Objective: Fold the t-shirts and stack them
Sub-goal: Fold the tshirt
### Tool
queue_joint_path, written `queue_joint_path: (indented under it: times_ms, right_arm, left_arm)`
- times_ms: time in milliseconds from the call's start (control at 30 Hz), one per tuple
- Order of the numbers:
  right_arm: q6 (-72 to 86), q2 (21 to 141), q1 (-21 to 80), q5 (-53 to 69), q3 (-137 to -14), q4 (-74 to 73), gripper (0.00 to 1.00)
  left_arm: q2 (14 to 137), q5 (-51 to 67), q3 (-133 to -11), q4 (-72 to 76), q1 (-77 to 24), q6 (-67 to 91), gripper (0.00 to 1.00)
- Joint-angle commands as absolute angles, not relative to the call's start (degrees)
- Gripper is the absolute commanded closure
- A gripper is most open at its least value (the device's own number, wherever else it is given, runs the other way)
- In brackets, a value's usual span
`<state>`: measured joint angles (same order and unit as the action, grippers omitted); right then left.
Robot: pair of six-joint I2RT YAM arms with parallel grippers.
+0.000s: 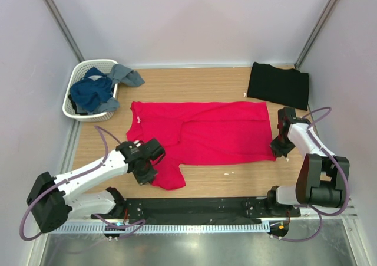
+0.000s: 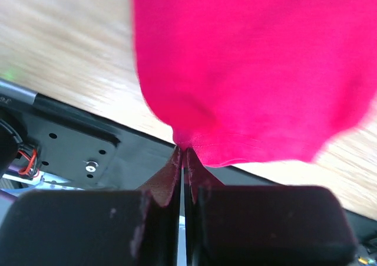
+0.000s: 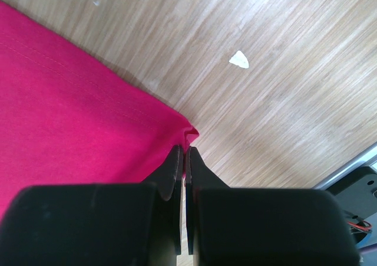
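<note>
Two tools, left tool (image 2: 182,158) and right tool (image 3: 184,155), grip the red t-shirt (image 1: 206,130); basket (image 1: 94,62) holds blue, grey garments (image 1: 91,92).

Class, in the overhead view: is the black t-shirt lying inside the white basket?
No, the black t-shirt lies on the table at far right, apart from the basket at far left.

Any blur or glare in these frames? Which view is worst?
Left wrist: worst, the wooden table grain is smeared and the crimson red cloth t-shirt edge soft. Right wrist: sharp, wood grain and shirt stitching read clearly. Top external: even light, mild glare on the metal strip at the near edge.
</note>
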<state>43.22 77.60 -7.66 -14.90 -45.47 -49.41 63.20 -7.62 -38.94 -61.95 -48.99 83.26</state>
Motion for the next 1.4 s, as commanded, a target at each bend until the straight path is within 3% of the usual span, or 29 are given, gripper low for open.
queue_joint_path:
  times_ms: [0, 667, 967, 1367]
  right_arm:
    - [43.6, 77.5, -7.6, -15.7, -49.2, -48.7, 0.99]
    - [44.6, 82.6, -7.5, -15.1, -62.8, -50.5, 0.99]
    - [45.5, 80.2, -7.6, -15.6, -57.9, -53.3, 0.99]
    - [45.7, 79.9, -7.2, -17.4, -54.4, -56.0, 0.99]
  left_arm:
    - [64.7, -14.7, -45.9, -67.0, -48.5, 77.3, 1.00]
    - [78.4, -22.5, -76.8, -62.1, -30.6, 44.0, 1.00]
    - [83.7, -26.8, -87.4, -66.3, -25.5, 38.9, 1.00]
    - [78.5, -21.1, -84.1, -58.4, -19.4, 27.9, 1.00]
